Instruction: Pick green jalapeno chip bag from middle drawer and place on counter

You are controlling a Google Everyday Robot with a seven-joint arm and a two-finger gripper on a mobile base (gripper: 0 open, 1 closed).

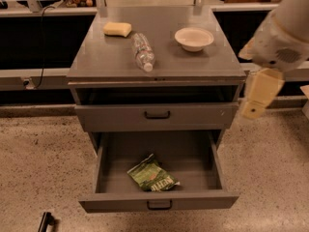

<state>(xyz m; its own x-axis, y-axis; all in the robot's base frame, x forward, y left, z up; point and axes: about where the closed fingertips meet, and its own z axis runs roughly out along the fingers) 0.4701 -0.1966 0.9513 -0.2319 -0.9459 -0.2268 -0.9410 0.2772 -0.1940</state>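
Speckled tan floor (38,153) is spreading below; a grey ledge (34,75) is running behind; the gripper (256,105) is hanging at right.
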